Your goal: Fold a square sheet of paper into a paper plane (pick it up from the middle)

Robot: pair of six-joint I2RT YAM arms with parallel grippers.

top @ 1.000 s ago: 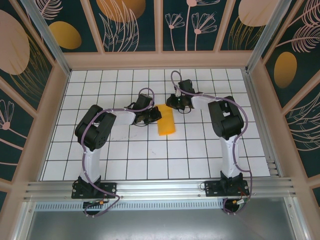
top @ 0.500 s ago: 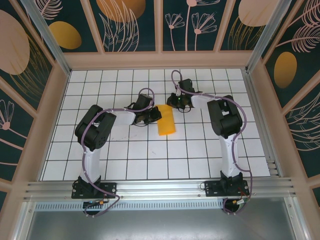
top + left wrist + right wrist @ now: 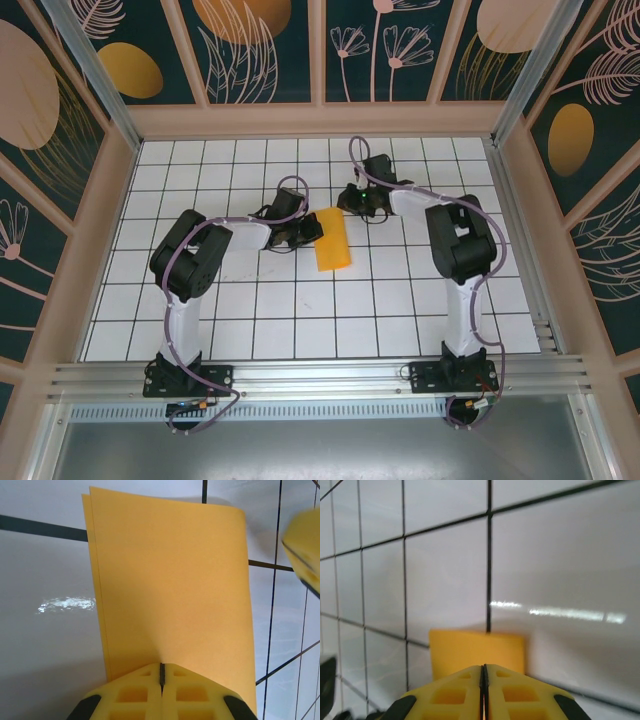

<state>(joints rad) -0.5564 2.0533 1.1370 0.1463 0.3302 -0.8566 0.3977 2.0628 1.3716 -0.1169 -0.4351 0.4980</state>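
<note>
Orange paper is lying folded mid-table; your closed, empty left end effector is pressing its left edge, the closed, empty right end effector sitting by its far end. You're probably creasing; unfolding comes next.

Counting one square sheet of paper, orange-yellow, showing two layers along one edge in the left wrist view. Counting one desk carrying it, tiled in white. Counting two arms, the left arm and the right arm, each wearing one purple cable, making two cables. Counting two sets of jaws, left jaws and right jaws, each showing two yellow fingers.
</note>
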